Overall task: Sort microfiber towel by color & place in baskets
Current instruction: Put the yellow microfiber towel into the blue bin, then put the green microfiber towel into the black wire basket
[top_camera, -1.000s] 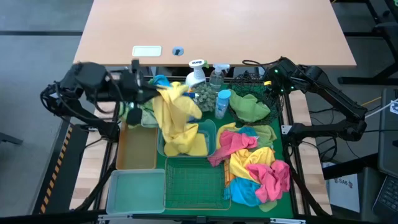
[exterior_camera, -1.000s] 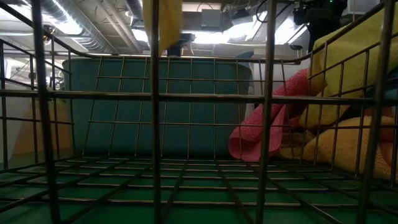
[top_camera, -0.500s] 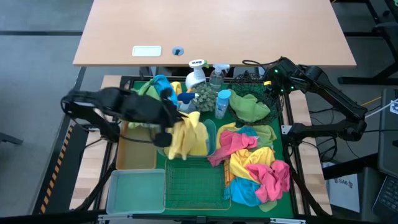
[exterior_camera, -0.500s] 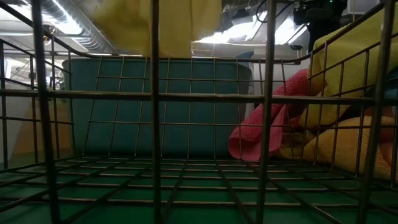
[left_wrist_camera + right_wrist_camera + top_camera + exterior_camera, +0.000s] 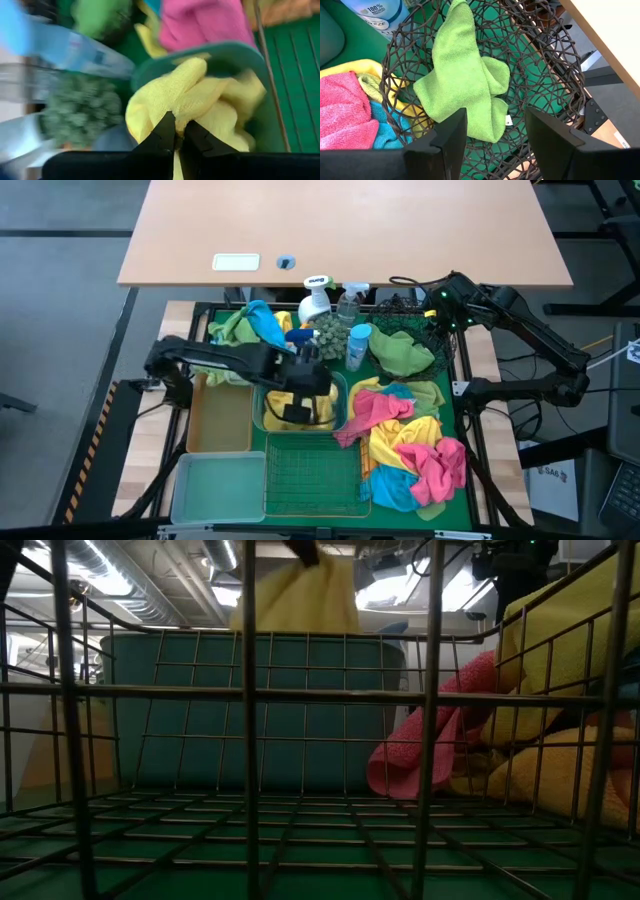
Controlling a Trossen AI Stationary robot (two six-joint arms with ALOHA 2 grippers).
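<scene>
The left end effector sits right over the teal plastic tub, fingers pinched together on a yellow towel, and from the wrist view the cloth bunches up from the fingertips in a crumpled mound with no clear long axis, its folds spilling down into the tub. In the low view that yellow cloth pokes up above the tub's far rim, seen through the bars of the green wire basket. Over on the other side, the right end effector hovers above the round black wire-mesh basket with its fingers standing apart and nothing between them. A green towel lies inside that basket, stretched lengthwise from the rim toward the middle. A heap of pink, yellow and blue towels waits beside the tub, with spray bottles standing behind it.
</scene>
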